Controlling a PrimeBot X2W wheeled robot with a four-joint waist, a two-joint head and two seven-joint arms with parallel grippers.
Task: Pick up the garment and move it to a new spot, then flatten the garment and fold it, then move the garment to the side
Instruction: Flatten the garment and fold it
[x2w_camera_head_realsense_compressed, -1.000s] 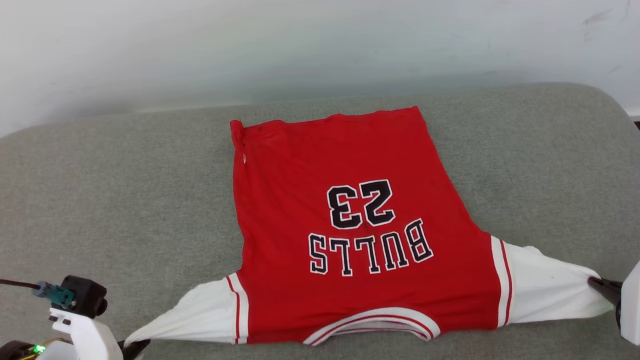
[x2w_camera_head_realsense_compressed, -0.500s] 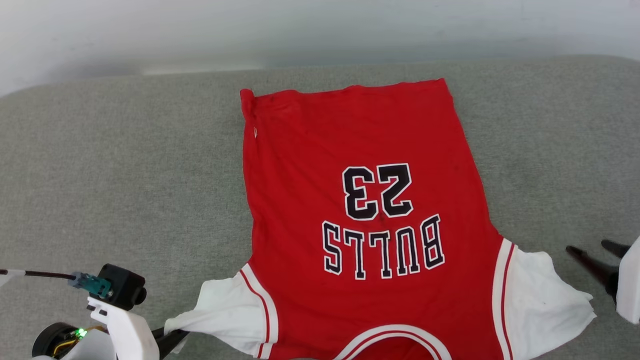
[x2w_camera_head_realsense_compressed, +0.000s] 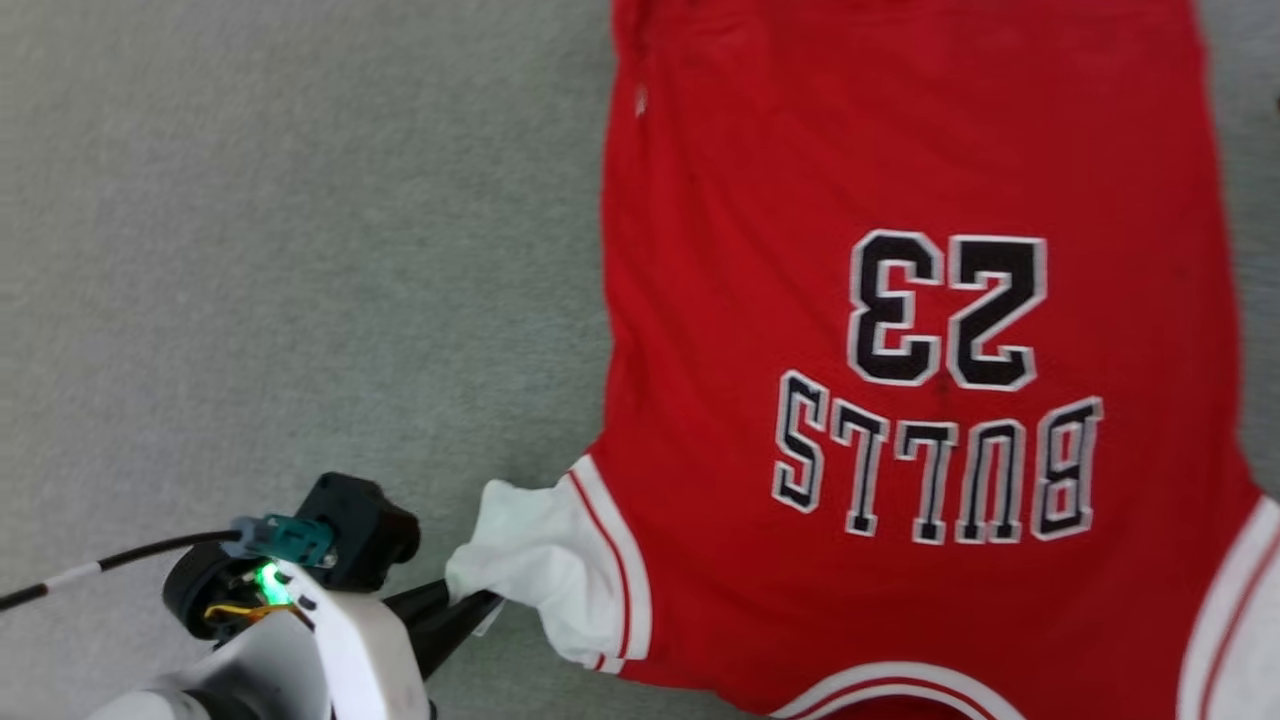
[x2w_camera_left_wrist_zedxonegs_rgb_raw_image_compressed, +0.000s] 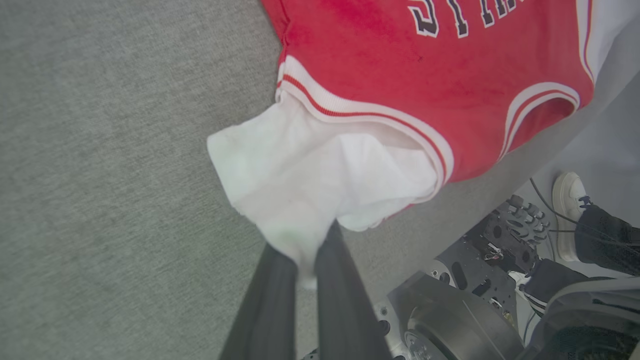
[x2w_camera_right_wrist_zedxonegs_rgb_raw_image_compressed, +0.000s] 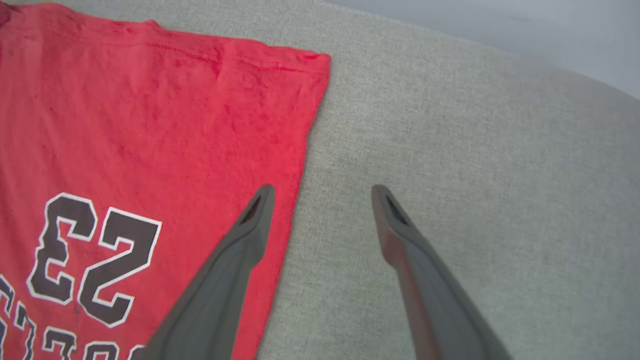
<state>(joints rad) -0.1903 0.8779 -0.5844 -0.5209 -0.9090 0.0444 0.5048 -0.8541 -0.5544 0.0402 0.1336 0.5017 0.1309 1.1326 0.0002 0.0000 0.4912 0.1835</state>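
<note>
Garment (x2w_camera_head_realsense_compressed: 900, 150) lying chest-up on the grey fabric-covered counter (x2w_camera_head_realsense_compressed: 250, 250), lettering inverted toward the robot, collar nearest it and hem farthest. A second ago both sleeves are drawn out taut by the two grippers. Now the right gripper (x2w_camera_right_wrist_zedxonegs_rgb_raw_image_compressed: 322, 192) has let go of its sleeve, and its jaws stand wide and empty above the garment's right side edge. In the right wrist view one finger overlies the red cloth and the other the bare counter, with the hem corner ahead of them; contact cannot be judged. The left gripper (x2w_camera_head_realsense_compressed: 470, 608) keeps its jaws closed on the tip of the white left sleeve (x2w_camera_head_realsense_compressed: 540, 570), which is now slack and bunched rather than stretched. The closer framing of the head view is a shift of the camera, not of the cloth. Judgement: the spreading pull appears finished, with the body flat and largely unwrinkled; the freed right gripper seems placed for smoothing or for a first fold.
</note>
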